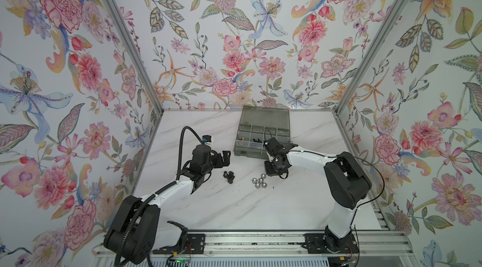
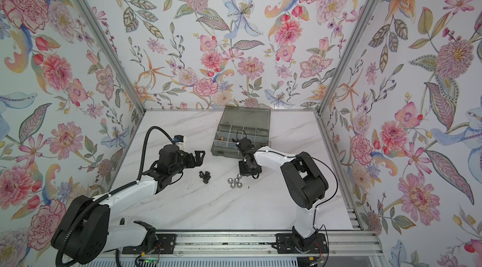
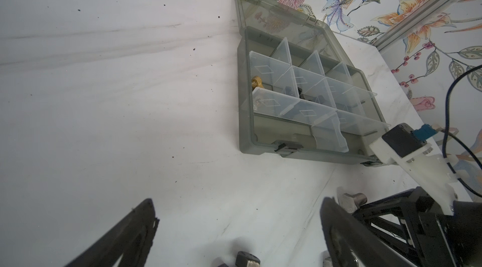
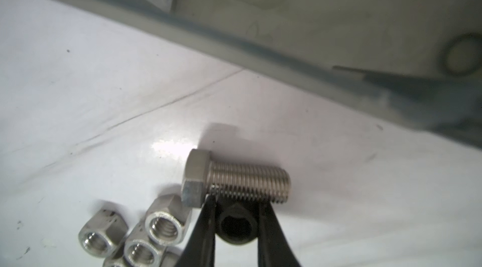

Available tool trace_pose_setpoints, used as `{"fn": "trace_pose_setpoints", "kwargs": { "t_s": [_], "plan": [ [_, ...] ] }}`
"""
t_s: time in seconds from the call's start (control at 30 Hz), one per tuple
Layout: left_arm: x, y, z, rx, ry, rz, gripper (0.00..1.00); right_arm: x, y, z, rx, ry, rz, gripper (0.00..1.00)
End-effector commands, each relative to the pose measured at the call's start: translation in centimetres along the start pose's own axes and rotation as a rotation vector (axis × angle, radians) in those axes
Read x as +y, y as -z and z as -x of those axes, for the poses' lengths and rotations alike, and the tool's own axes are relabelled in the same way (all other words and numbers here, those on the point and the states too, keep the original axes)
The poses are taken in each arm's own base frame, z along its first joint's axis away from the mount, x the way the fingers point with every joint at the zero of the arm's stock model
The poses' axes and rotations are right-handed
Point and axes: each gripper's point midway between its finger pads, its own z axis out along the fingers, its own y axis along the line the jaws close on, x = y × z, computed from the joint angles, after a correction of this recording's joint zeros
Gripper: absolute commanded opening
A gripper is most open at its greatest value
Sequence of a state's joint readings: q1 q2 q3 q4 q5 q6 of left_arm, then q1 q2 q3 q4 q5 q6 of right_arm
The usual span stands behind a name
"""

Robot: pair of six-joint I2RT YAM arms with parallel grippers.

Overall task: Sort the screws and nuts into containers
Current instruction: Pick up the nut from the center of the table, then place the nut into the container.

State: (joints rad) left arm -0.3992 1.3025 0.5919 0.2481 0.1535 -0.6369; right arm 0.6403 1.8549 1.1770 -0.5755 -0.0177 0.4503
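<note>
organiser box (image 3: 247, 127) open: brass piece (image 3: 257, 81) in one compartment, black pieces (image 3: 301, 93) next door. left gripper (image 3: 234, 231) wide open; right gripper (image 4: 237, 201) at silver bolt (image 4: 234, 177), grip unclear.

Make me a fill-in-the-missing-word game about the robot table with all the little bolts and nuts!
1. The hinged lid of the smoky grey translucent plastic organiser box is ___.
2. The small stubby bolts near the left end effector are ___ in colour.
3. The shiny hexagonal nuts clustered on the white marble table are ___ in colour.

Missing words: open, black, silver.
</note>
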Motion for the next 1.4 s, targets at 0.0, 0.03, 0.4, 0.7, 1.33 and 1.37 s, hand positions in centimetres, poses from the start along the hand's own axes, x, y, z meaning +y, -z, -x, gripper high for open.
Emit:
{"fn": "trace_pose_setpoints", "kwargs": {
  "t_s": [0.0, 0.03, 0.4, 0.7, 1.33, 1.37],
  "plan": [
    [0.1, 0.0, -0.1, 0.0, 0.004, -0.001, 0.99, -0.2, 0.1, -0.5, 0.019, 0.018, -0.009, 0.09],
    [0.2, 0.1, 0.0, -0.002, 0.004, 0.0, 1.0, 0.1, 0.7, -0.4, 0.01, 0.024, 0.012, 0.07],
    [0.1, 0.3, 0.1, -0.01, 0.007, 0.0, 1.0, -0.6, 8.8, 6.8, -0.187, 0.027, 0.168, 0.04],
    [0.2, 0.5, 0.3, -0.017, 0.006, 0.003, 0.99, -3.0, 8.4, 15.8, -0.281, -0.002, 0.114, 0.03],
    [0.3, 0.8, 0.3, -0.019, 0.006, 0.011, 0.99, -3.8, 4.1, 18.7, -0.243, 0.014, 0.048, 0.47],
    [0.3, 0.8, 0.3, -0.021, 0.006, 0.01, 0.99, -3.8, 4.3, 18.7, -0.244, 0.021, 0.053, 0.48]
  ]
}}
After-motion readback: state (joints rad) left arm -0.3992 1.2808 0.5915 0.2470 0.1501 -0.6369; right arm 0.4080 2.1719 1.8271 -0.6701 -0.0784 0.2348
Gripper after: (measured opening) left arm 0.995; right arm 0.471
